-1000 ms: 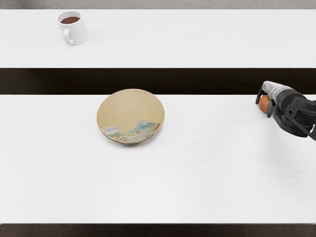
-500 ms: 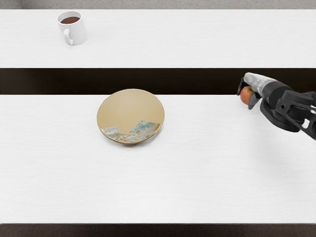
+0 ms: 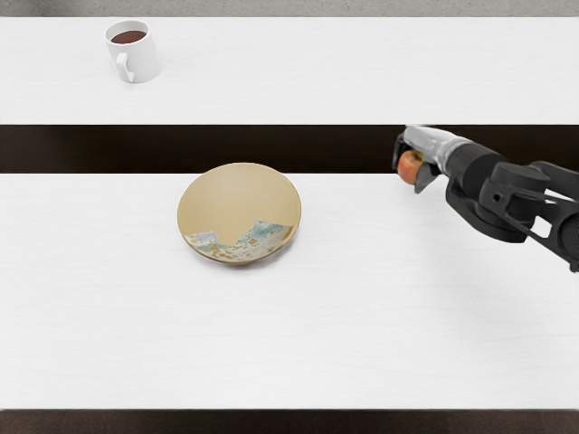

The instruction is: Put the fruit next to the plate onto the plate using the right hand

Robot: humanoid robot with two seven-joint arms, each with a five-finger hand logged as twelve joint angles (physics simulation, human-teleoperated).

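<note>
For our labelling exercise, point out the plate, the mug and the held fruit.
plate (image 3: 237,194), head view, bare tan centre.
mug (image 3: 137,56), head view, white side wall.
fruit (image 3: 411,165), head view, exposed red skin.

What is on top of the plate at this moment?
The plate shows only its tan surface and blue-green pattern. The fruit is not on it: the right hand holds it, off to the plate's right. The table under the plate is covered.
</note>
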